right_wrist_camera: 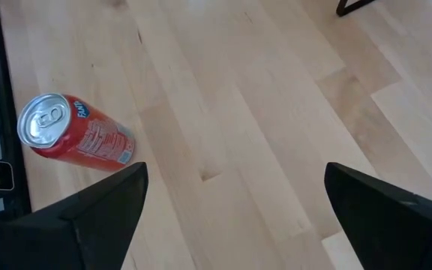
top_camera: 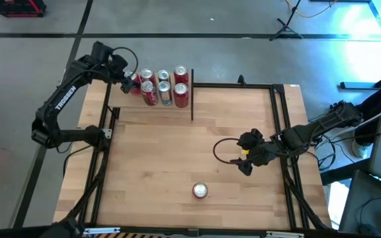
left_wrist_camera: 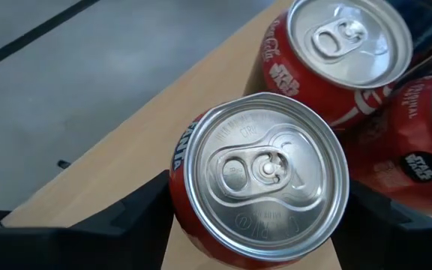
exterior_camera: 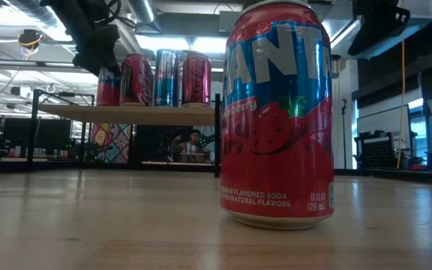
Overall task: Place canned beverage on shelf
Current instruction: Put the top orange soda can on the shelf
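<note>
Standing on the shelf (top_camera: 157,109) at the far left of the table (top_camera: 177,152): a cluster of upright cans (top_camera: 164,87), red and silver-blue, packed close together near the shelf's far edge. Two of them in the left wrist view carry a white Coca-Cola script, the word "Original" and a round "Star Wars" badge (left_wrist_camera: 418,166). The shelf is a light-wood board on thin black uprights, raised above the tabletop.

Left gripper (top_camera: 129,82): at the left end of the can cluster, its fingers (left_wrist_camera: 137,206) closed on either side of a red can (left_wrist_camera: 261,180), seen from above with silver lid and pull tab; this held can sits over the shelf board, just beside the Coca-Cola cans. White lettering "TROSSEN" runs along the left arm.

Lone soda can (top_camera: 200,191): upright on the tabletop near the front edge, roughly centred, well apart from the shelf. Red and blue label, large white "FANTA" lettering partly cut off, strawberry picture, small print "FLAVORED SODA", "NATURAL FLAVORS", "12 FL OZ (355 mL)".

Right gripper (top_camera: 246,162): above the right half of the table, fingers spread wide, holding nothing, near the lone can but apart from it.
</note>
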